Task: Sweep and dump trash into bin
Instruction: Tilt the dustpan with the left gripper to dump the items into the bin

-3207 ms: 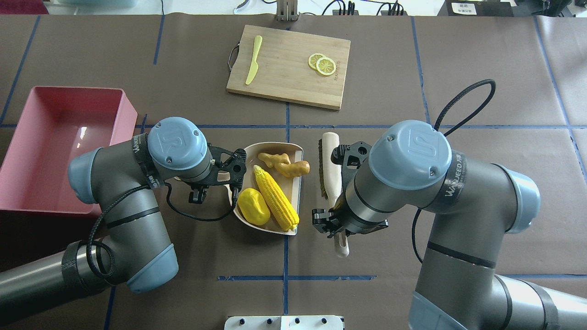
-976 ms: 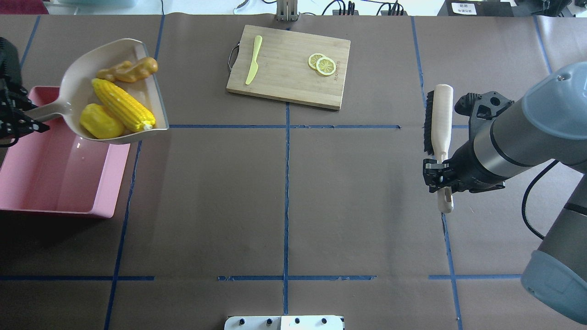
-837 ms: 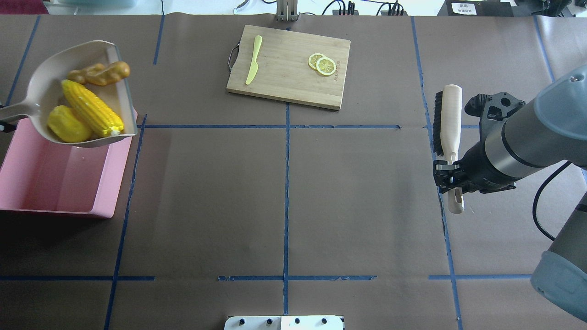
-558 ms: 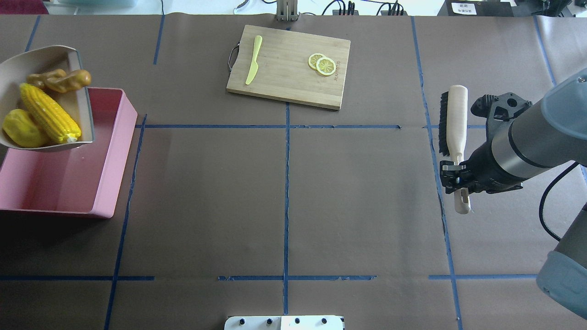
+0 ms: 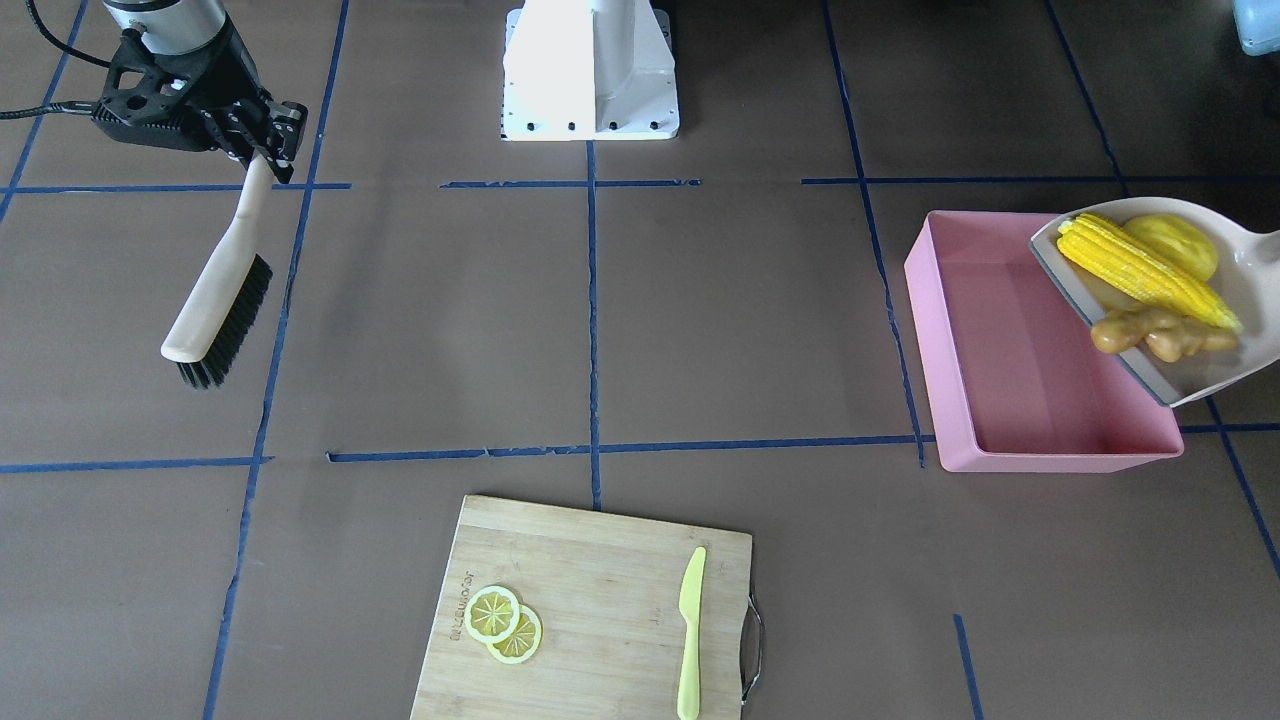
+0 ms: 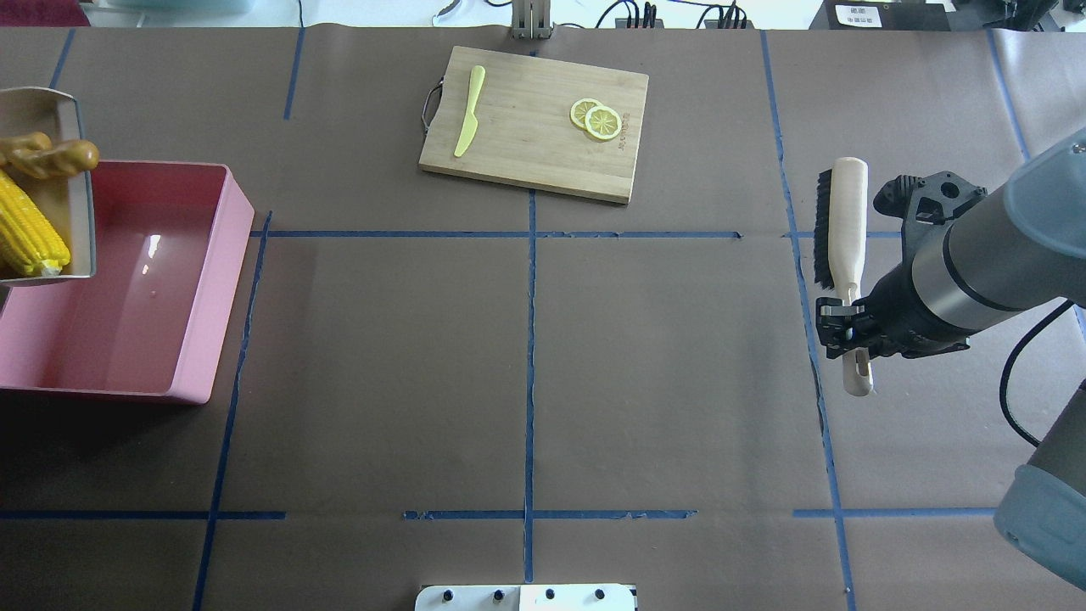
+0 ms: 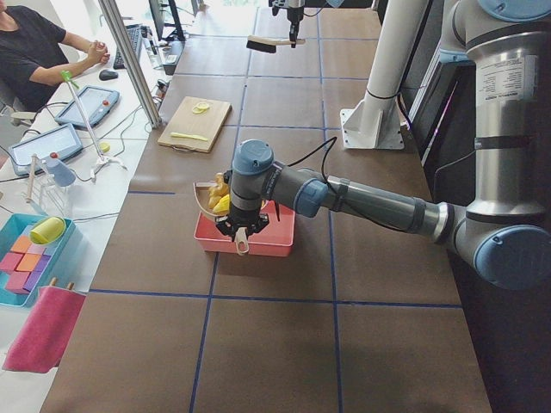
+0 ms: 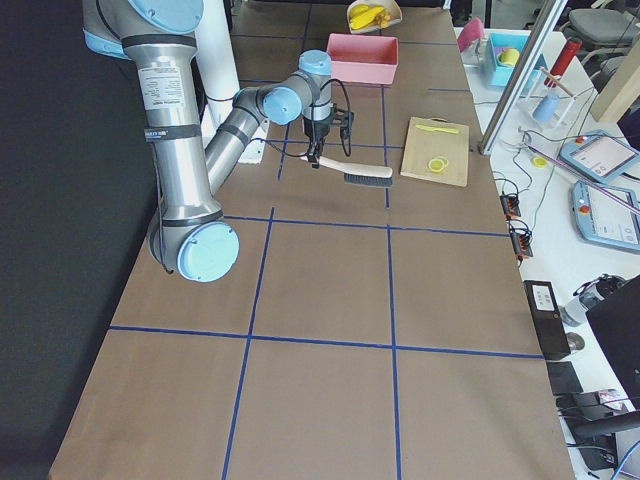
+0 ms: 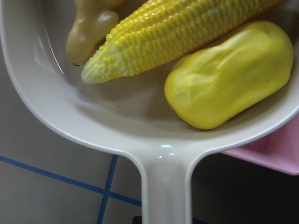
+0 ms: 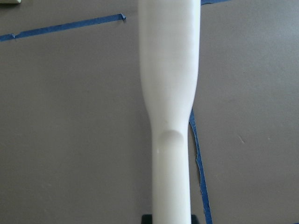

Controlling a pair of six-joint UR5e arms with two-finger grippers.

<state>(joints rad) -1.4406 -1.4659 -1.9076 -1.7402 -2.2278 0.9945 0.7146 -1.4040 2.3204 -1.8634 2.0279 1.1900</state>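
Corn cob (image 5: pixel 1140 270), potato lump (image 5: pixel 1175 243) and ginger root (image 5: pixel 1155 335) are carried in the dustpan (image 5: pixel 1240 360), held over the outer edge of the pink bin (image 5: pixel 925 340) for dumping (closure of the left tool (image 7: pixel 240 229) cannot be told), while the brush (image 5: pixel 215 300) is clamped in the right tool (image 5: pixel 262 150), parked aside above the worktop (image 5: pixel 700 330).

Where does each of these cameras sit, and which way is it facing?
Front-facing: across the table, facing the robot, steeply down; right gripper holding the brush.
Overhead: behind the robot, looking down; right arm.
Exterior left: table's left end; left arm near.
Exterior right: table's right end; right arm near.
Left wrist: onto the dustpan, corn cob.
Right wrist: along the brush handle.
Front-facing and overhead share the cutting board.
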